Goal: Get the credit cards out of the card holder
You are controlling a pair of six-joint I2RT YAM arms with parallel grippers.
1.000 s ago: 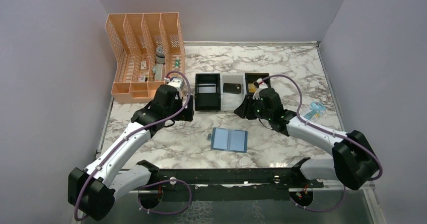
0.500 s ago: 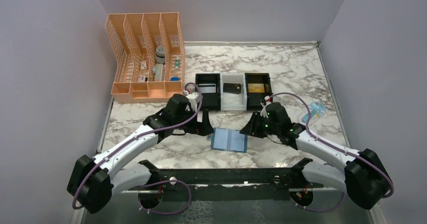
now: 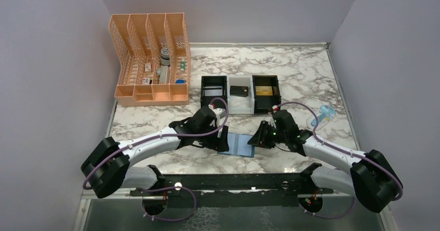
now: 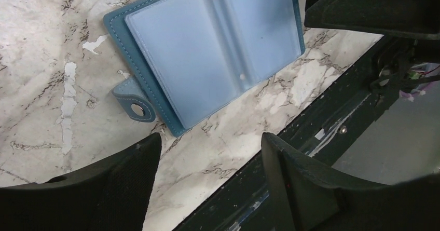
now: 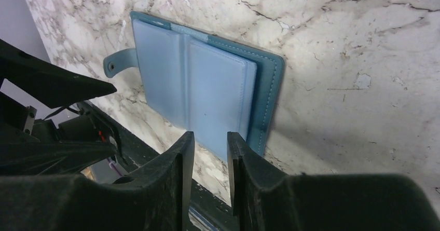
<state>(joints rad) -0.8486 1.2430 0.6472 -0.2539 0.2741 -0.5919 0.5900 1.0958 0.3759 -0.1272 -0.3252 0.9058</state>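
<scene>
The blue card holder (image 3: pixel 241 144) lies open and flat on the marble worktop (image 3: pixel 290 75), between the two tools. The left tool (image 4: pixel 210 140) has its fingers spread wide and holds nothing (it hangs just by the holder's snap side). The right tool (image 5: pixel 210 137) shows only a thin gap with nothing in it. Its tips sit right at the holder's edge; I cannot tell if they touch. The silver card (image 3: pixel 211 91), black card (image 3: pixel 238 91) and gold card (image 3: pixel 263 90) each lie in their own box of the tray (image 3: pixel 251 93).
</scene>
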